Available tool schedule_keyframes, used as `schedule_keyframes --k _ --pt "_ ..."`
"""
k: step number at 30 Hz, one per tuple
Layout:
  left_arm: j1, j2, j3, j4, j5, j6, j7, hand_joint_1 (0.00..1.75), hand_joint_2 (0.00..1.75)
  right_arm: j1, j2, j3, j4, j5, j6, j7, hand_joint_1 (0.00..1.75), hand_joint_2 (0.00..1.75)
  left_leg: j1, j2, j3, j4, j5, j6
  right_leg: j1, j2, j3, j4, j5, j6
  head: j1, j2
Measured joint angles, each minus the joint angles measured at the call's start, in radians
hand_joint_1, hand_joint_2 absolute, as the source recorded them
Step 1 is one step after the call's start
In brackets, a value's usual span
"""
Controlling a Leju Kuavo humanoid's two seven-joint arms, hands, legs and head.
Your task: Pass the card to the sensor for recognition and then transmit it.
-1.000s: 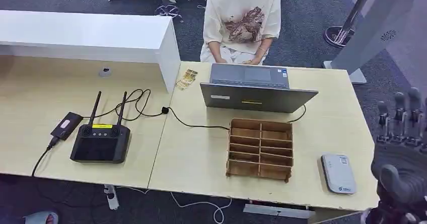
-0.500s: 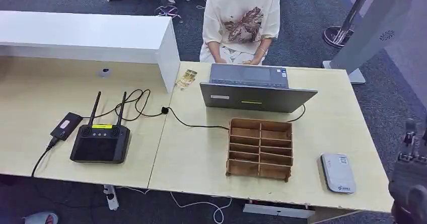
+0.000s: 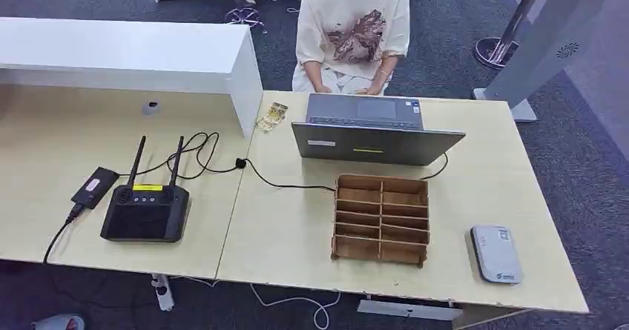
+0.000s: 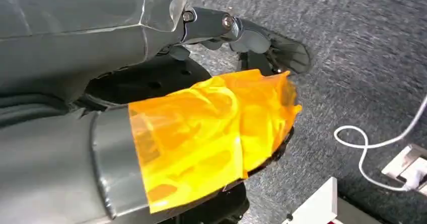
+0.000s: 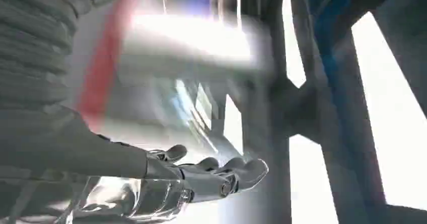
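Change: a second ago we saw the right hand at the lower right edge of the head view, beside the desk; half a second ago it had sunk lower, and now it has left that picture.
Right hand (image 5: 211, 176): in the right wrist view it is raised against bright windows and dark beams, the picture smeared by motion; its fingers (image 5: 246, 169) lie fairly straight with nothing between them, so we read it as open and empty.
Left hand (image 4: 241, 32): it hangs over grey carpet, the thumb wrapped in orange film (image 4: 211, 133); we cannot tell whether its fingers are open or closed, and we see no card in it.
Card: we cannot pick one out with certainty. The small yellowish items (image 3: 272, 116) in the upper middle of the head view, by the white shelf unit (image 3: 133, 52), may be cards, but they are too small to say.
Sensor: we take the grey reader (image 3: 496, 253) at the lower right of the desk (image 3: 282, 233) to be it; it lies apart from the wooden sorter (image 3: 380, 219).
Person (image 3: 352, 30): seated behind the laptop (image 3: 374, 133), at top centre.
Meaning: we judge the right arm is swinging up and away from the desk, so no card has yet been fetched or presented.
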Motion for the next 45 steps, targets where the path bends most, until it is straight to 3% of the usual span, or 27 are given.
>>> schedule_keyframes --k 1,2,3,4,6,7,8,9,10,12,13,17,19,23,38,45 --pt "0.000 0.000 -0.005 0.000 -0.006 -0.002 0.000 0.00 0.00 0.001 0.000 0.003 -0.025 0.353 -0.074 0.032 0.00 1.75 0.001 0.000 0.000 0.000 0.000 0.000 0.000 0.000 0.001 0.000 -0.001 0.000 0.000 0.000" --pt "0.000 0.000 -0.008 -0.001 -0.011 -0.004 0.000 0.00 0.00 0.006 -0.001 0.018 -0.033 0.738 -0.074 0.079 0.00 1.75 0.002 0.001 0.002 -0.001 0.000 0.000 0.001 0.000 0.002 0.000 -0.001 0.000 0.000 0.000" --pt "-0.001 0.000 -0.008 -0.002 -0.010 -0.006 0.002 0.00 0.00 0.020 -0.014 0.053 -0.025 1.105 -0.031 0.133 0.00 1.75 0.002 0.002 0.004 -0.001 0.000 -0.001 0.002 0.001 0.001 -0.001 -0.002 0.000 0.002 0.000" --pt "-0.003 0.000 -0.007 -0.002 -0.005 -0.010 0.005 0.00 0.00 0.047 -0.034 0.113 -0.003 1.156 0.065 0.202 0.00 1.75 0.002 -0.001 0.002 0.000 0.000 0.000 0.001 -0.002 0.001 -0.001 -0.003 0.001 -0.002 0.000" --pt "-0.003 0.000 -0.006 -0.003 0.001 -0.016 0.011 0.00 0.00 0.042 -0.046 0.185 0.020 1.147 0.355 0.338 0.00 1.75 0.001 -0.001 0.002 0.000 0.004 0.002 -0.001 -0.004 -0.001 -0.001 0.000 0.001 0.002 0.000" --pt "-0.003 0.000 -0.006 -0.003 0.002 -0.015 0.011 0.00 0.00 0.027 -0.030 0.181 0.018 1.142 0.471 0.322 0.00 1.75 0.000 0.000 0.002 0.000 0.003 0.002 -0.002 -0.001 0.000 0.000 0.001 0.000 0.004 0.000" --pt "-0.003 0.000 -0.006 -0.003 0.006 -0.014 0.011 0.00 0.00 0.032 -0.024 0.183 0.009 1.135 0.538 0.268 0.00 1.75 0.000 0.001 0.002 0.000 0.003 0.002 -0.003 -0.001 0.001 0.000 0.002 0.001 0.003 0.000" --pt "-0.003 0.000 -0.005 -0.003 0.011 -0.014 0.011 0.00 0.00 0.049 -0.025 0.209 0.000 1.125 0.539 0.228 0.00 1.75 0.000 0.000 0.002 0.000 0.003 0.002 -0.003 -0.002 0.001 0.000 0.001 0.001 0.003 0.000" --pt "-0.003 0.000 -0.005 -0.003 0.013 -0.014 0.010 0.00 0.00 0.062 -0.033 0.252 -0.003 1.097 0.498 0.226 0.00 1.75 -0.001 0.000 0.002 0.000 0.003 0.002 -0.003 -0.001 0.001 0.000 0.001 0.001 0.003 0.000" --pt "-0.004 0.000 -0.004 -0.003 0.018 -0.014 0.010 0.00 0.00 0.061 -0.047 0.327 -0.004 0.936 0.363 0.241 0.00 1.75 -0.003 0.000 0.002 0.000 0.003 0.002 -0.003 -0.001 0.000 0.000 0.001 0.001 0.003 0.000" --pt "-0.004 0.000 -0.003 -0.003 0.019 -0.015 0.010 0.00 0.00 0.060 -0.050 0.342 -0.005 0.806 0.334 0.243 0.00 1.75 -0.003 0.000 0.002 0.000 0.003 0.002 -0.003 -0.001 0.000 0.000 0.000 0.002 0.003 0.000" --pt "-0.004 0.000 -0.002 -0.003 0.021 -0.015 0.010 0.00 0.00 0.070 -0.064 0.389 0.001 -0.012 0.328 0.238 0.00 1.75 -0.003 -0.001 0.001 0.000 0.003 0.002 -0.003 -0.002 0.001 0.000 -0.001 0.003 0.003 0.000" --pt "-0.004 0.000 -0.001 -0.003 0.022 -0.015 0.009 0.00 0.00 0.073 -0.068 0.404 0.001 -0.206 0.344 0.231 0.00 1.75 -0.004 -0.001 0.001 0.000 0.002 0.003 -0.004 -0.002 0.001 0.000 0.000 0.003 0.003 0.000" --pt "-0.004 0.000 0.000 -0.003 0.024 -0.016 0.010 0.00 0.00 0.078 -0.068 0.406 0.004 -0.117 0.435 0.211 0.00 1.75 -0.004 -0.001 0.002 0.000 0.002 0.003 -0.004 -0.002 0.001 0.000 0.000 0.003 0.003 0.000" --pt "-0.004 0.000 0.001 -0.003 0.038 -0.016 0.009 0.00 0.00 0.078 -0.068 0.350 0.032 -0.320 0.709 0.205 0.00 1.75 -0.004 -0.001 0.001 0.000 0.002 0.003 -0.004 -0.003 0.001 0.000 -0.001 0.003 0.003 0.000" --pt "-0.004 0.000 0.002 -0.003 0.039 -0.017 0.009 0.00 0.00 0.078 -0.067 0.335 0.036 -0.334 0.727 0.205 0.00 1.75 -0.004 -0.001 0.002 0.000 0.002 0.003 -0.004 -0.003 0.001 0.000 -0.001 0.003 0.003 0.000"
